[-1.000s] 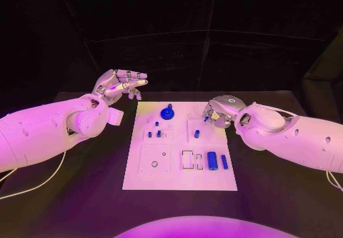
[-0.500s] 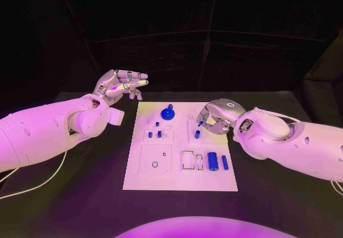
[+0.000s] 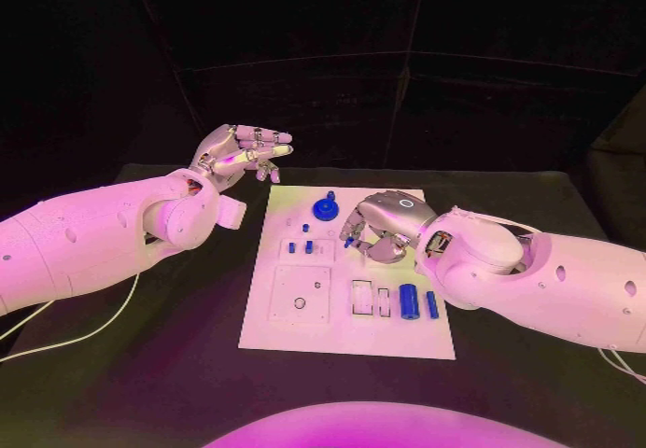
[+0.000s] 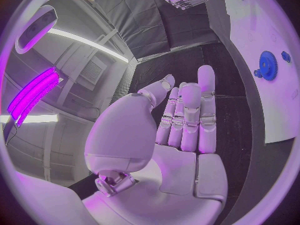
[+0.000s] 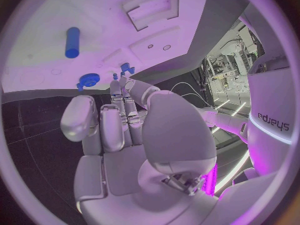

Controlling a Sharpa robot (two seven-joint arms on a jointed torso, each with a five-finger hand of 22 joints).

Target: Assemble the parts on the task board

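Over the white task board [image 3: 283,327] at its 2 o'clock corner, the right hand [image 3: 380,227] hangs curled, its hold unclear. Beyond the 11 o'clock corner, the left hand [image 3: 243,152] hovers empty, fingers loosely extended, above bare black table [image 3: 161,317].

Two bulky white arm shells, smooth and rounded, dotted with small dark recessed screw holes along the forearms. Each ends in a silver, segmented robot hand: left robot hand [image 3: 243,154], right robot hand [image 3: 381,227]. A bright white ring sits on the back of the right one. Pale padded palm and finger faces in the wrist views. A thin white cable [image 3: 67,336] trails from the left arm. Dark "sharpa" lettering [image 5: 275,121] on a white shell.
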